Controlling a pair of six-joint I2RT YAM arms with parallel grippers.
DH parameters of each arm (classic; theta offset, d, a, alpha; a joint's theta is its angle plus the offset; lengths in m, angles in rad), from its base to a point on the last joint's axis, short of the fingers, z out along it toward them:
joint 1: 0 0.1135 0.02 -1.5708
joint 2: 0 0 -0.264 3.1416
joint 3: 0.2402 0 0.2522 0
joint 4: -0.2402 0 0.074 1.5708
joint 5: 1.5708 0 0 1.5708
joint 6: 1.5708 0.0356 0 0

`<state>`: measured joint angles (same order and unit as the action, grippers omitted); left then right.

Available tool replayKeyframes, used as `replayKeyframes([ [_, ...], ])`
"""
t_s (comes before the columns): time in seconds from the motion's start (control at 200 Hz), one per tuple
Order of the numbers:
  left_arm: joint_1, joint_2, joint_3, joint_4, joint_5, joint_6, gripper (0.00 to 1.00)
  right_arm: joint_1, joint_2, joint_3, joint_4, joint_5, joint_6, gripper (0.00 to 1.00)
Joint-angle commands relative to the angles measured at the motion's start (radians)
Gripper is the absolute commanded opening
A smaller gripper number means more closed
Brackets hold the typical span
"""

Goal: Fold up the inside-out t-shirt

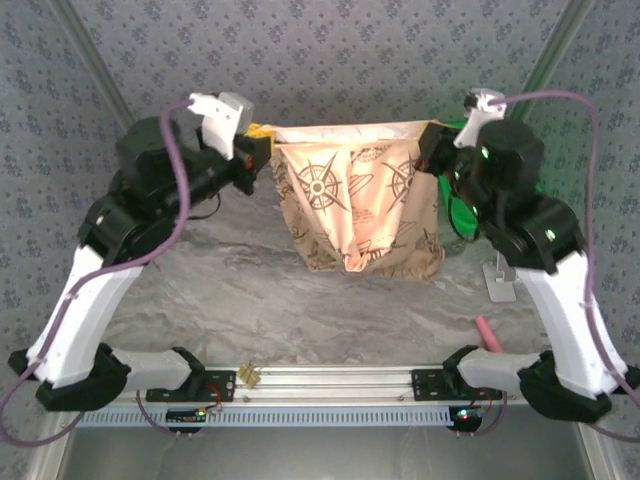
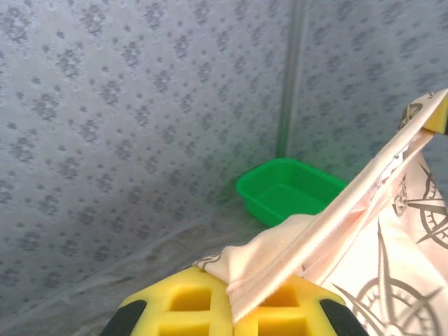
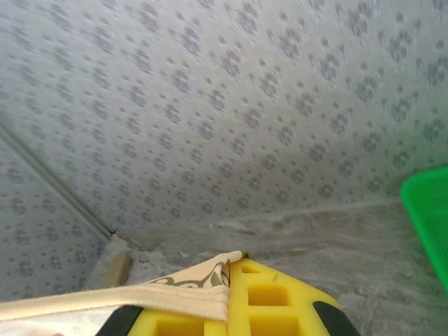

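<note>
T-shirt (image 1: 355,200) strung between left claw (image 1: 260,135) and right claw (image 1: 432,132), basket (image 1: 458,213) at right

T-shirt (image 1: 350,200) soft matt cloth; basket (image 2: 290,190) glossy plastic

Bright, flat, even light everywhere, soft shadows on the worktop (image 1: 300,320). Top view slightly hazy, washed out. Wrist views: walls (image 2: 105,105) soft, yellow fingers (image 2: 189,308) and t-shirt (image 2: 280,269) edge crisper up close.
</note>
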<state>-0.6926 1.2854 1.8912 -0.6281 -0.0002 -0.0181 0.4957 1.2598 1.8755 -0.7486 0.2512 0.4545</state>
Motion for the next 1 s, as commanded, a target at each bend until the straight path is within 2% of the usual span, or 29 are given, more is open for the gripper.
replayKeyframes([
  [0.0,0.082,0.113,0.044,0.012,-0.131,0.055,0.00,-0.144,0.148,0.047,0.017,-0.166,0.078,0.00],
  [0.1,0.176,0.257,0.175,-0.041,-0.080,0.019,0.00,-0.241,0.308,0.155,0.049,-0.348,0.132,0.00],
  [0.18,0.222,0.395,0.389,-0.143,-0.056,0.009,0.00,-0.279,0.410,0.256,0.115,-0.531,0.136,0.00],
  [0.3,0.214,0.574,0.856,-0.370,-0.039,0.046,0.00,-0.289,0.416,0.298,0.271,-0.549,0.198,0.00],
  [0.35,0.211,0.586,0.960,-0.428,-0.009,0.058,0.00,-0.287,0.388,0.306,0.309,-0.569,0.185,0.00],
  [0.4,0.209,0.522,0.907,-0.409,0.019,0.055,0.00,-0.282,0.345,0.298,0.330,-0.575,0.182,0.00],
  [0.455,0.209,0.410,0.751,-0.340,0.051,0.048,0.00,-0.273,0.277,0.245,0.366,-0.577,0.124,0.00],
  [0.56,0.186,0.152,0.351,-0.069,0.088,0.041,0.00,-0.260,0.094,0.045,0.463,-0.491,0.131,0.00],
  [0.645,0.167,0.000,0.151,0.101,0.179,0.049,0.00,-0.252,-0.067,-0.137,0.566,-0.425,0.147,0.00],
  [0.735,0.151,-0.079,0.078,0.137,0.246,0.051,0.00,-0.245,-0.203,-0.276,0.624,-0.376,0.162,0.00],
  [0.83,0.145,-0.118,0.018,0.169,0.298,0.054,0.00,-0.242,-0.263,-0.310,0.600,-0.360,0.166,0.00],
  [0.994,0.145,-0.092,0.040,0.194,0.233,0.026,0.00,-0.236,-0.230,-0.249,0.510,-0.326,0.167,0.00],
])
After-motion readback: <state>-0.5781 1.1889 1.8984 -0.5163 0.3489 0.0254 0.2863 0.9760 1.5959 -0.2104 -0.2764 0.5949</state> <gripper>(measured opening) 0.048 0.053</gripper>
